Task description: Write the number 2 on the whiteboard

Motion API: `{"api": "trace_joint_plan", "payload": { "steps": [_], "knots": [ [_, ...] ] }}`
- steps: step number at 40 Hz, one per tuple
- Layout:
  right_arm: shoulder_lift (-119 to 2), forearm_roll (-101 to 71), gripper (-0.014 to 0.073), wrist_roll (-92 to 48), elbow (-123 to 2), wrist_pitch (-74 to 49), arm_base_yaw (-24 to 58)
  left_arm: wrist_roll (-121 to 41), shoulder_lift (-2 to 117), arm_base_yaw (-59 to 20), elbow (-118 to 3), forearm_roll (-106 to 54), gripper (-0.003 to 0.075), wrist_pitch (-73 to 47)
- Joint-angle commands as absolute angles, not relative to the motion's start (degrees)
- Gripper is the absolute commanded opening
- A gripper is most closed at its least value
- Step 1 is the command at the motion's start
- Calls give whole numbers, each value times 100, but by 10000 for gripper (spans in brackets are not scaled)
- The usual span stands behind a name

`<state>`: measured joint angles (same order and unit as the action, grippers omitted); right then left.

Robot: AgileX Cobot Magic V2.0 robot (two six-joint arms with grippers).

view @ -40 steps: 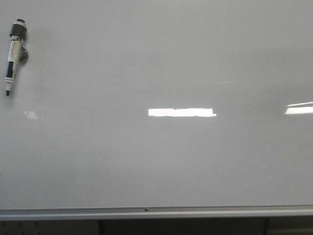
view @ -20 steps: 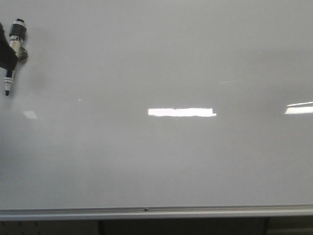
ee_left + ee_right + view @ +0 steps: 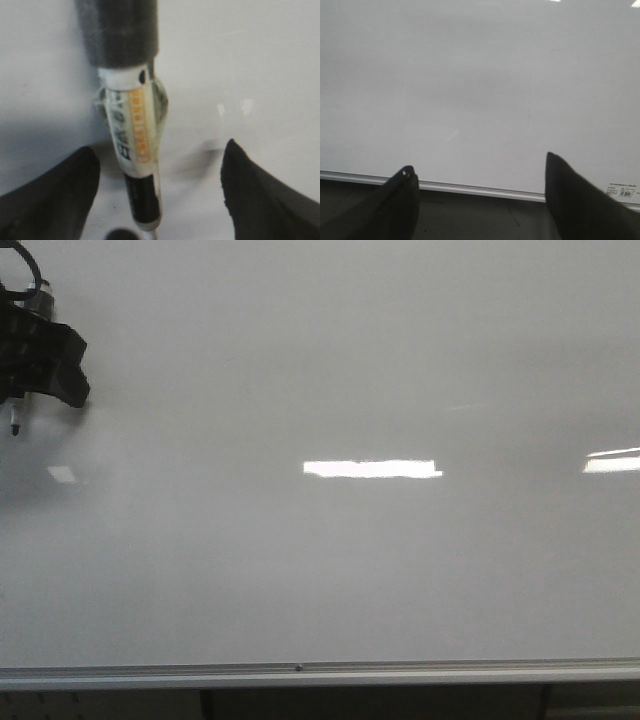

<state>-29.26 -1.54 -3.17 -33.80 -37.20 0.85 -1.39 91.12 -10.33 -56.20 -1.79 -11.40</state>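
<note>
Across the whole front view stands the whiteboard [image 3: 380, 560], glossy, pale grey, with bright light reflections and a silver rim [image 3: 300, 672] along its foot; no number 2 on it yet, the writing surface blank. Upper left of the board: the marker pen [image 3: 134, 145], hanging tip down against the surface, its dark cap end up. Left hand [image 3: 45, 365] sits over the pen in the front view, hiding most of the barrel. In the left wrist view the two fingers [image 3: 55, 195] stand apart, one each side of the white-and-orange barrel, not touching it. Step in hand, as I judge it: taking the pen. To do it well, centre the barrel between the fingers, close on the labelled middle and not the dark lower section, and pull straight off the board so the tip does not smear. Some holder appears to sit behind the barrel; blurred, cannot tell what kind. Right hand [image 3: 480, 200] also spread, empty, facing the lower board and rim, well apart from the pen. Nothing visible stands between the left hand and its grip.
</note>
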Motion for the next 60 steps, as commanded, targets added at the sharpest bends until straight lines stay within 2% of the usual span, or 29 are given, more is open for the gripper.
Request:
{"api": "trace_joint_plan", "payload": {
  "steps": [1,4,10,20,26,34,44,53,60],
  "knots": [
    [-2976,-150,549,-303,-3533,-3284,86,-145,9015,-1024,-5807,-226,351,-742],
    [-2976,-150,549,-303,-3533,-3278,86,-145,9024,-1024,-5807,-215,259,-742],
    [-2976,-150,549,-303,-3533,-3278,86,-145,9024,-1024,-5807,-215,127,-846],
    [-3015,-346,549,-303,-3738,-3741,86,-156,8534,-1024,-5807,0,-15,-1818],
    [-3327,-421,549,-303,-4182,-4500,140,-555,7948,-1112,-5884,59,-19,-2948],
    [-3924,-656,549,-614,-4796,-5321,464,-1344,7295,-1606,-6278,0,-19,-4729],
    [-4771,-1689,549,-2371,-5628,-6099,1361,-2690,6981,-2789,-6841,-520,-20,-6521],
    [-5524,-1982,549,-3772,-6489,-6368,2502,-3153,6992,-4098,-6995,-518,-19,-6764],
    [-6019,-1985,549,-4307,-7039,-6344,3438,-3153,6992,-4735,-6995,-508,-19,-6652]
  ]
}}
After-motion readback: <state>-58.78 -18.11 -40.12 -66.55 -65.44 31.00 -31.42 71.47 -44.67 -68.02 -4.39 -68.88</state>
